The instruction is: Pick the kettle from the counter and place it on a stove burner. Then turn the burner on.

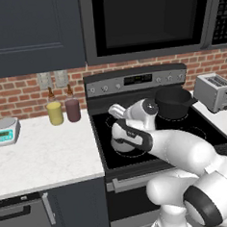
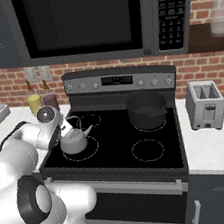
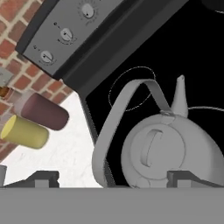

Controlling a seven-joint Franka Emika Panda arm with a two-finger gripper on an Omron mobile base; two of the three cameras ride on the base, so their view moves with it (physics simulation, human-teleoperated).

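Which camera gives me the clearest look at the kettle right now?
The hand view: the kettle is close, showing lid, spout and arched handle. The right base view shows it small but whole on the stove burner; in the left base view the arm mostly covers it.

One kettle sits on the stove, lower left of the right base view. One dark pot stands behind it. Two bottles, one yellow and one maroon, stand on the worktop. One toaster, one scale, one microwave.
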